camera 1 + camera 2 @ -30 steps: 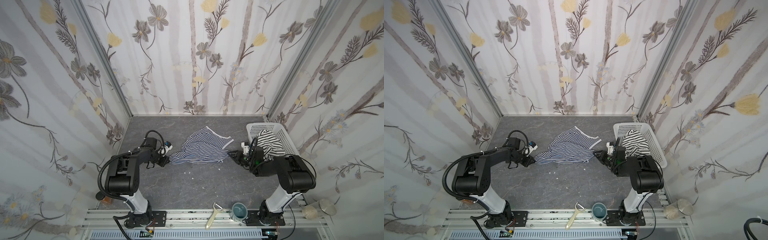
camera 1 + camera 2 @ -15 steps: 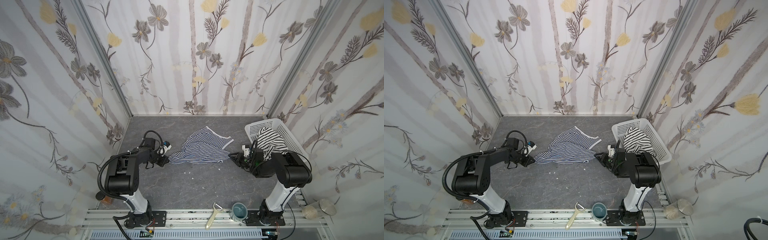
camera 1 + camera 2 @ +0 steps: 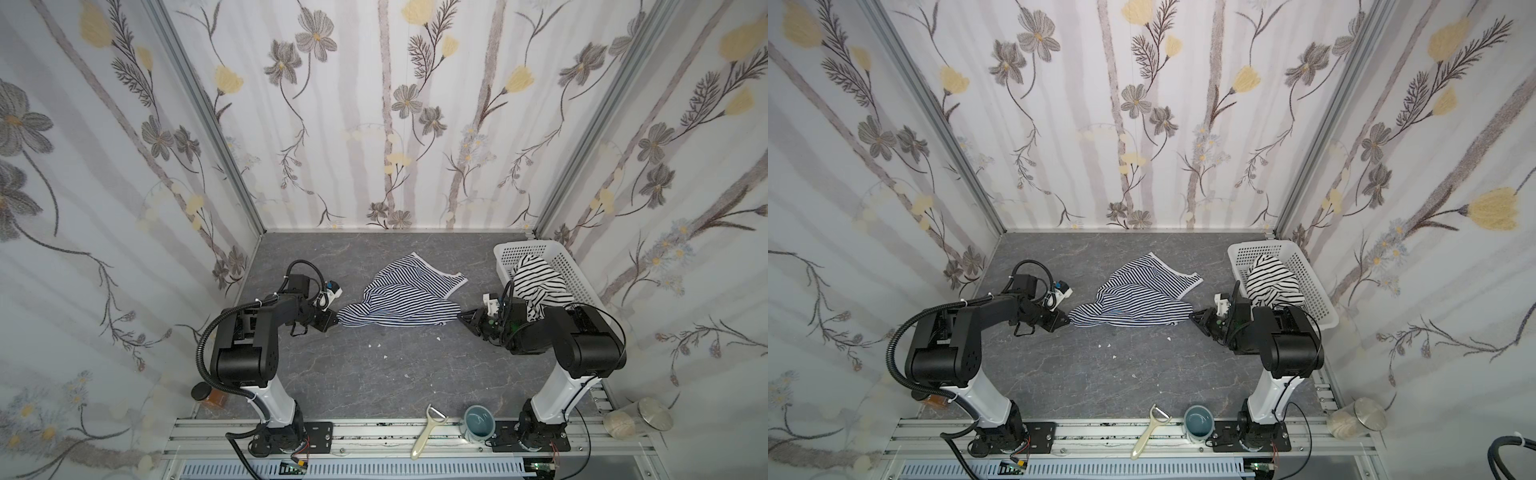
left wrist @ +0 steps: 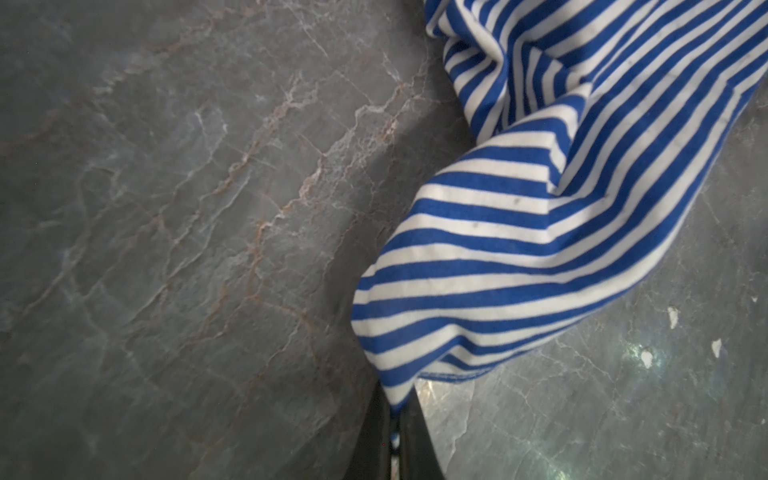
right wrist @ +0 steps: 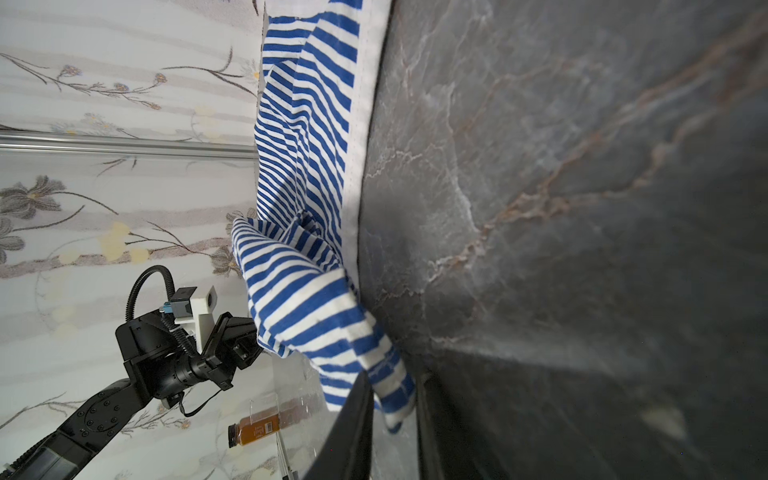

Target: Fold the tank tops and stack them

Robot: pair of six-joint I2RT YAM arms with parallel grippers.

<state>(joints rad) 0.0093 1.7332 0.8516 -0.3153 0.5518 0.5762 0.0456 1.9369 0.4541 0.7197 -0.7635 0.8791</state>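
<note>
Early days on this one, I'd say. The finely striped navy-and-white knit tank top with white trim (image 3: 407,299) lies rumpled about mid-table on the grey marbled table (image 3: 415,374), not flat and with no fold in it. The left pincer (image 3: 332,322) is clamped tight on its 8 o'clock corner. The right pincer (image 3: 463,318) is at the 4 o'clock corner: in the wrist view that corner sits between its jaws, which stand a bit apart, so I can't tell if it has really bitten down. The white tank top with wider black stripes (image 3: 538,282) sits bunched up in the white perforated plastic basket (image 3: 519,245) over at 2 o'clock. So left to do: spreading, both folds and the stacking
</note>
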